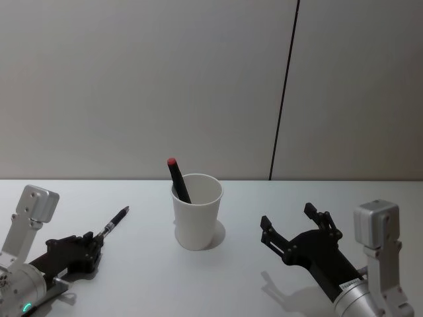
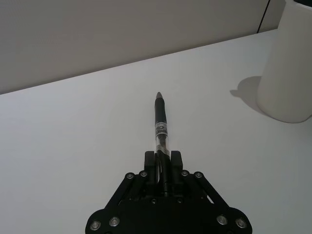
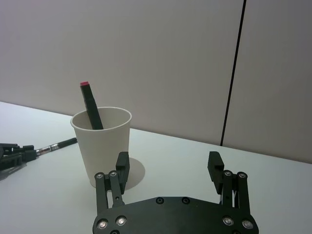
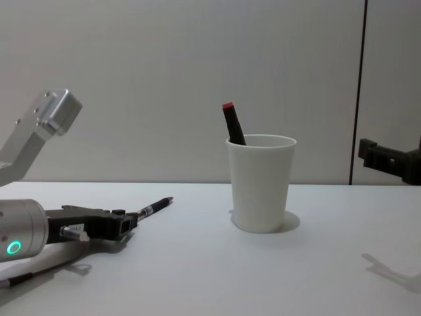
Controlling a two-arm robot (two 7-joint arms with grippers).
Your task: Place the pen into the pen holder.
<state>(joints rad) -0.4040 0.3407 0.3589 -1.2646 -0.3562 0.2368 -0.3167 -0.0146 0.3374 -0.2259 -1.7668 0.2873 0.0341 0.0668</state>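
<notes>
Left gripper (image 1: 98, 243) low over the table (image 1: 231, 284), left side, jaws clamped on 1 pen (image 1: 116, 219) at its back end. The pen's tip sticks out toward the far edge, apart from the pen holder (image 1: 197, 212). Pen holder is a white paper cup, upright mid-table near the far edge, 1 red-capped marker (image 1: 177, 177) leaning inside. Right gripper (image 1: 287, 216) is right of the pen holder, above the table, jaws spread wide, gripping nothing, touching nothing.
</notes>
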